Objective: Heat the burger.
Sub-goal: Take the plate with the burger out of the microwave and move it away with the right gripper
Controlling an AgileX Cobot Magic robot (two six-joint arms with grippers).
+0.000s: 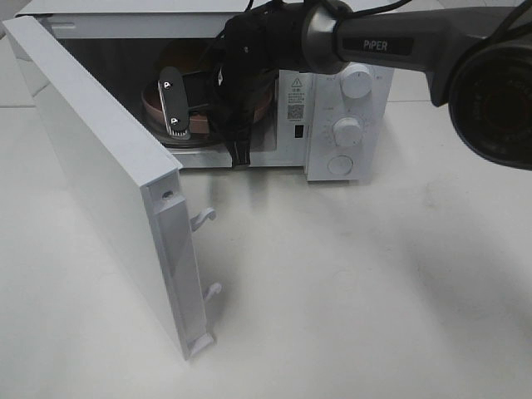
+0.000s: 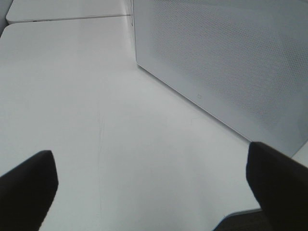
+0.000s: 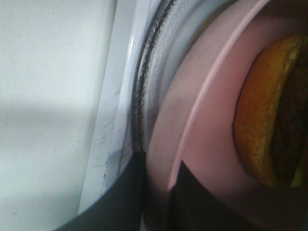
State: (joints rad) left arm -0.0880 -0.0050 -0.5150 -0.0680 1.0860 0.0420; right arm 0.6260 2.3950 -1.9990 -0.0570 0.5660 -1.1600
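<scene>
The white box-shaped microwave oven (image 1: pixel 332 108) stands on the pale table (image 1: pixel 349 283) with its door (image 1: pixel 100 174) swung wide open. The dark right arm (image 1: pixel 391 41) reaches across into the cavity, its right gripper (image 3: pixel 156 192) closed narrowly on the rim of the round pink plate (image 3: pixel 202 139), one finger on each side. The plate rests on the glass turntable (image 3: pixel 159 72) and carries the golden-bunned burger (image 3: pixel 269 115). The left gripper (image 2: pixel 149 187) hovers over the table beside the microwave's perforated side wall, fingers spread wide, holding nothing.
</scene>
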